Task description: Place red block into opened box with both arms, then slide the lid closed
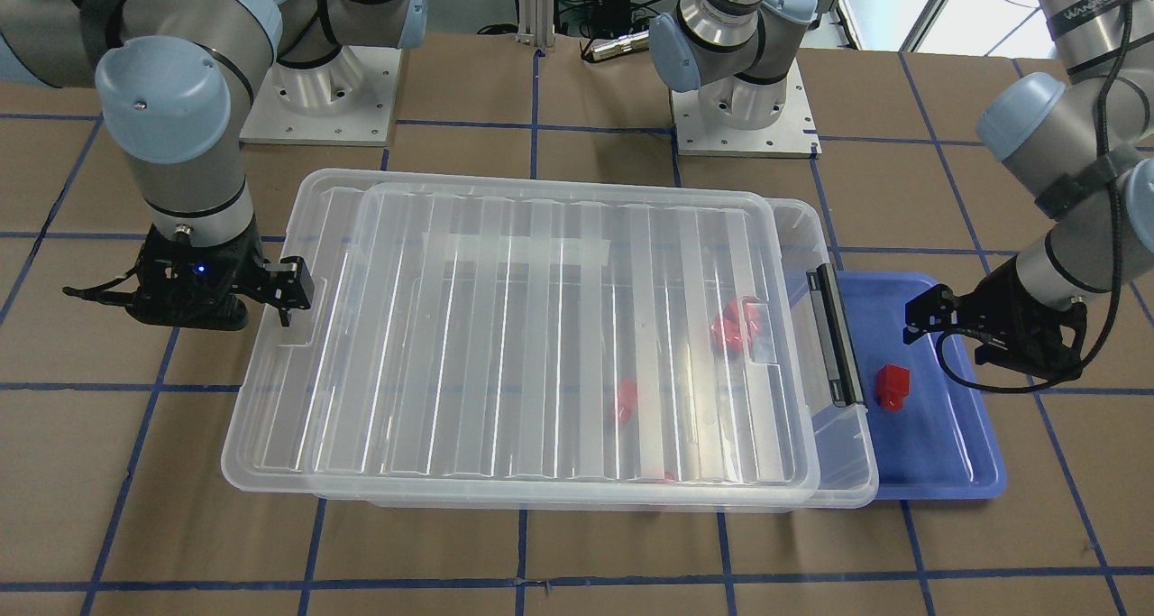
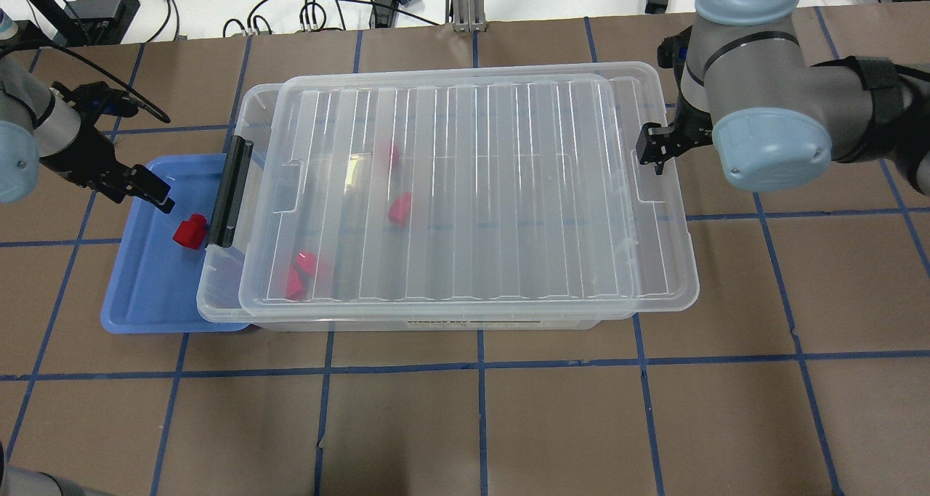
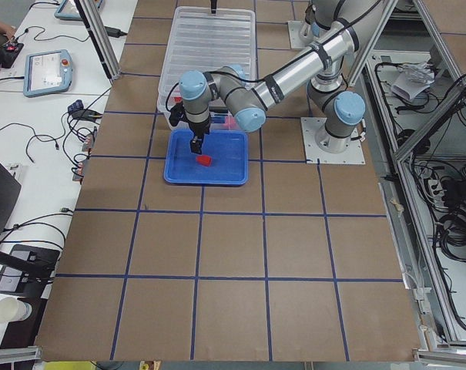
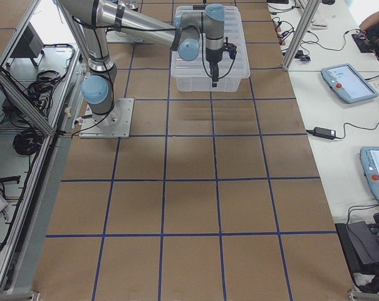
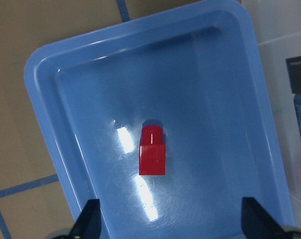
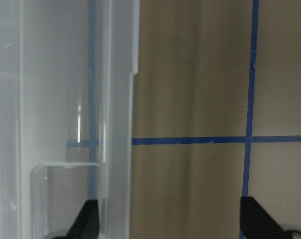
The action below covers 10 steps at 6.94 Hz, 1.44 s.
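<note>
One red block lies alone in the blue tray, nub pointing away from my left gripper. That gripper is open and hovers well above the block. The clear box holds several more red blocks. Its lid covers most of it, shifted toward the robot's right, so a narrow strip by the black latch bar is uncovered. My right gripper is open at the lid's far end. In the right wrist view the lid rim lies by one fingertip.
The blue tray sits against the box's latch end, partly tucked under it. Brown table with blue tape lines spreads in front of the box. Both arm bases stand behind the box.
</note>
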{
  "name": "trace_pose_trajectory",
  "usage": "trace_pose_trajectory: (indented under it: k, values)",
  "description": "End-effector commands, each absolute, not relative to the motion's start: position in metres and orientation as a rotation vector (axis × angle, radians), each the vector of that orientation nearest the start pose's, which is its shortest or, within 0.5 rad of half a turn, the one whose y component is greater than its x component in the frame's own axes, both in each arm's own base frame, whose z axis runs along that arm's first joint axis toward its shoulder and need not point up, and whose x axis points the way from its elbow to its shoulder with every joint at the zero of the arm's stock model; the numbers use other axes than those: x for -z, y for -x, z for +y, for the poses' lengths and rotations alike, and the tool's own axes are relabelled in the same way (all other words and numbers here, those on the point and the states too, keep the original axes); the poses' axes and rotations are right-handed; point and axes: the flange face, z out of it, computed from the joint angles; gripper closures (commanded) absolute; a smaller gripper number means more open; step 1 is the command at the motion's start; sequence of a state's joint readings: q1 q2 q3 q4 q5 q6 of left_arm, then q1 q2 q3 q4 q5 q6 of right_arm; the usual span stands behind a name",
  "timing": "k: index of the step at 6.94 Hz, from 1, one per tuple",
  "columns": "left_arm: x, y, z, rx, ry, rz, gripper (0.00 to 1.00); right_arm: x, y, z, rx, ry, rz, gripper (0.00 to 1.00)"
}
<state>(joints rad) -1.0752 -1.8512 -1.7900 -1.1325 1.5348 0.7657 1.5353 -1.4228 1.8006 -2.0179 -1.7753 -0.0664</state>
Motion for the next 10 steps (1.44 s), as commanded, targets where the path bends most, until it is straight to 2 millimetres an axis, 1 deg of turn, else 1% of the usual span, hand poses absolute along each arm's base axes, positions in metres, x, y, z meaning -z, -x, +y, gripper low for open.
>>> trace_pose_trajectory:
  k: [1, 2, 3, 4, 5, 6, 7, 8, 9, 10]
  values:
    - [-0.231, -0.146, -0.545, -0.072, -0.429, 3.193, 0.0, -0.347, -0.048, -0.543, 0.065, -0.029, 3.355, 0.0]
    - [-0.212, -0.144, -0.544, -0.024, -0.43, 3.175, 0.0, -0.349, -0.032, -0.545, 0.057, -0.034, 3.355, 0.0]
    - [-0.198, -0.142, -0.539, -0.032, -0.428, 3.181, 0.01, -0.349, -0.022, -0.546, 0.046, -0.056, 3.353, 0.0]
    - [-0.185, -0.138, -0.535, -0.052, -0.466, 3.203, 0.05, -0.348, -0.007, -0.546, 0.033, -0.099, 3.352, 0.0]
    - [-0.179, -0.139, -0.536, -0.037, -0.473, 3.196, 0.08, -0.347, 0.01, -0.544, 0.004, -0.12, 3.351, 0.0]
    - [-0.175, -0.14, -0.537, -0.042, -0.471, 3.199, 0.35, -0.347, 0.019, -0.544, -0.005, -0.138, 3.35, 0.0]
    - [-0.176, -0.14, -0.539, -0.036, -0.475, 3.193, 0.63, -0.348, 0.023, -0.543, -0.009, -0.153, 3.349, 0.0]
    - [-0.179, -0.141, -0.541, -0.028, -0.482, 3.188, 0.75, -0.348, 0.032, -0.543, -0.012, -0.181, 3.347, 0.0]
    - [-0.184, -0.139, -0.541, -0.014, -0.478, 3.188, 0.79, -0.348, 0.035, -0.542, -0.02, -0.191, 3.346, 0.0]
    - [-0.2, -0.139, -0.545, 0.028, -0.474, 3.17, 0.8, -0.349, 0.036, -0.539, -0.039, -0.189, 3.345, 0.0]
